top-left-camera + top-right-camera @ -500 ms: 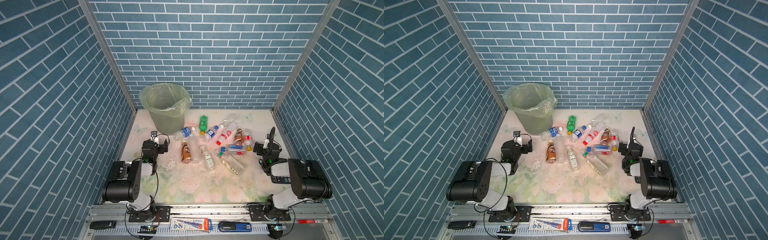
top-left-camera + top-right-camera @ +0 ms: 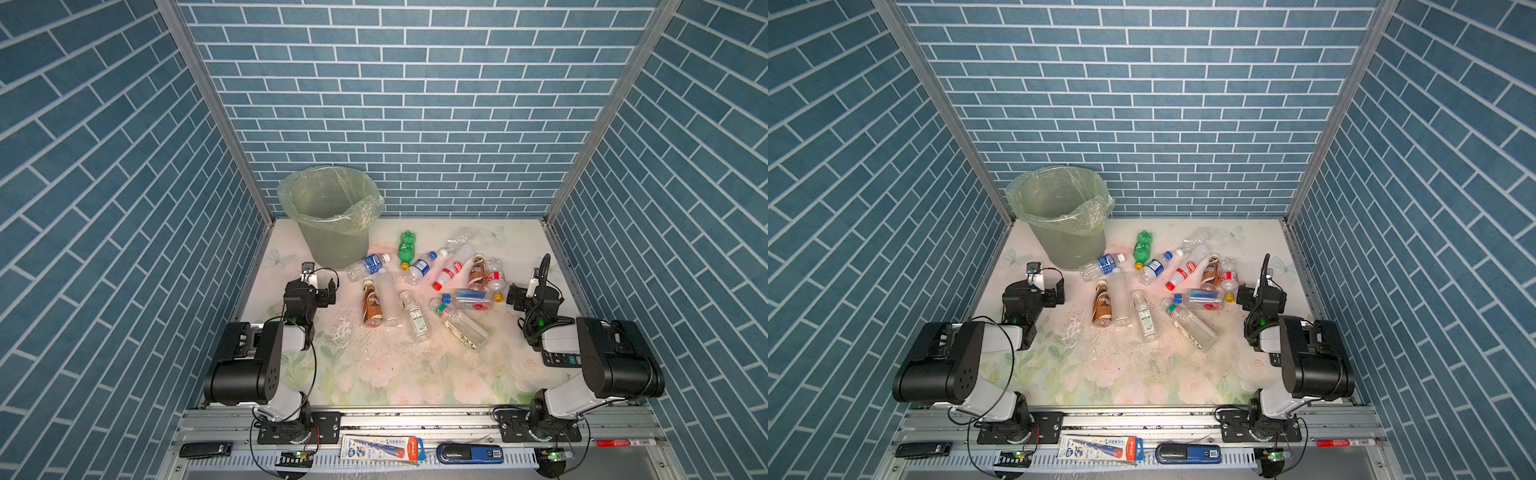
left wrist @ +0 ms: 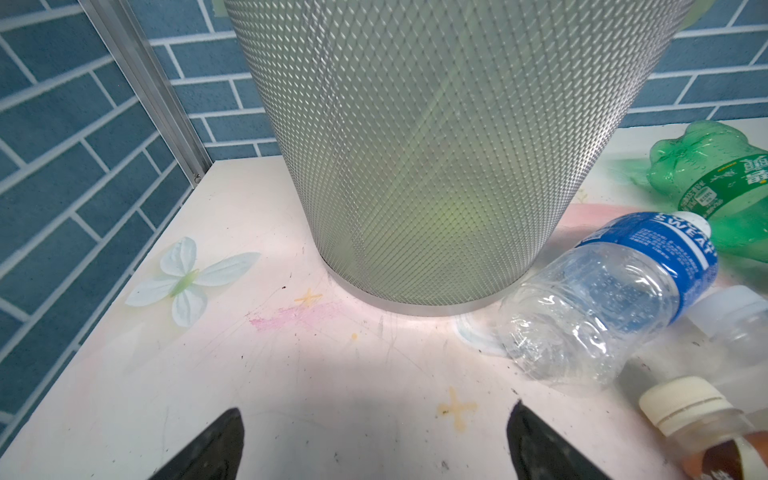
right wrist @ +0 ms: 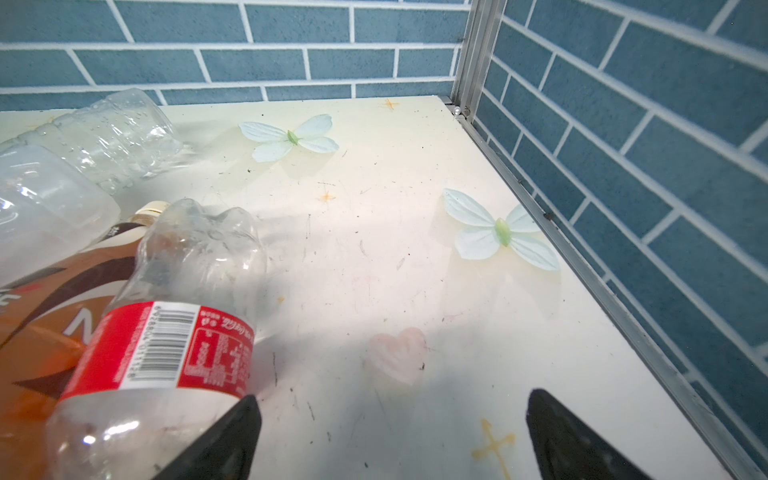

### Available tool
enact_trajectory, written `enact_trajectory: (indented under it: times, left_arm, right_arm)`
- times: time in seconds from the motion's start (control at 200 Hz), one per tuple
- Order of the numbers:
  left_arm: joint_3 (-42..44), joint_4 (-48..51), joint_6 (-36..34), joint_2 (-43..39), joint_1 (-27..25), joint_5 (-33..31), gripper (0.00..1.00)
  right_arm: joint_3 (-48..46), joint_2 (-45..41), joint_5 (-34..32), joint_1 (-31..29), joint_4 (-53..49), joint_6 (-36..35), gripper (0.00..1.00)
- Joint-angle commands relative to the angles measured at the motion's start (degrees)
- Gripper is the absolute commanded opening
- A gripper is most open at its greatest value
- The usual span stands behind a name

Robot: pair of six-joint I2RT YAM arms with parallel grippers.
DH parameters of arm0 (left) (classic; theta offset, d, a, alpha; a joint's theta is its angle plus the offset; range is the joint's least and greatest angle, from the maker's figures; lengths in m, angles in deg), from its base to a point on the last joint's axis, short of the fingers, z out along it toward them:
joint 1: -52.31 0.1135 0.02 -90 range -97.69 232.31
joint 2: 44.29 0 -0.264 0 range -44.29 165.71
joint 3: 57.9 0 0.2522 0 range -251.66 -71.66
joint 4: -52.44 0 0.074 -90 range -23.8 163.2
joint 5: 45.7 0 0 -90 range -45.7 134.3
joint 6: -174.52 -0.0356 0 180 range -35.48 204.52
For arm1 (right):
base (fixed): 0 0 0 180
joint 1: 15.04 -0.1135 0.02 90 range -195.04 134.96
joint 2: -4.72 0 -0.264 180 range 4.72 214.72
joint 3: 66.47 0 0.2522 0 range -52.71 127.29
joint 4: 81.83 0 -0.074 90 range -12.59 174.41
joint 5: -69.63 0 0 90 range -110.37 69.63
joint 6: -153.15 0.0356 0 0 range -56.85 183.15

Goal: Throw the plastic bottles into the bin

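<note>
The bin (image 2: 332, 245) (image 2: 1067, 245) stands at the back left of the table, lined with a pale green bag; its wall (image 3: 415, 145) fills the left wrist view. Several plastic bottles lie in a loose pile mid-table, among them a green one (image 2: 406, 246), a blue-labelled one (image 2: 368, 266) (image 3: 615, 291) against the bin's foot, and a brown one (image 2: 372, 305). My left gripper (image 2: 322, 289) (image 3: 375, 412) rests low in front of the bin, open and empty. My right gripper (image 2: 521, 291) (image 4: 392, 398) is open too, one finger beside a red-labelled bottle (image 4: 166, 345) (image 2: 495, 277).
Blue brick walls with metal corner posts close in the table on three sides. A black calculator (image 2: 559, 358) lies under my right arm. A pen box (image 2: 380, 446) and a blue stapler (image 2: 469, 453) sit on the front rail.
</note>
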Motion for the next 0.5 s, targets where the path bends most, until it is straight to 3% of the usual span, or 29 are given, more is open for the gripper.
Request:
enact_trajectory:
  times: [0.0, 0.495]
  left_arm:
    - [-0.05, 0.73, -0.47, -0.50, -0.14, 0.66, 0.99]
    - [0.06, 0.48, -0.34, -0.64, -0.14, 0.40, 0.99]
  right_arm:
    - [1.51, -0.31, 0.56, 0.23, 0.41, 0.88, 0.99]
    - [1.17, -0.45, -1.66, -0.02, 0.96, 0.88, 0.99]
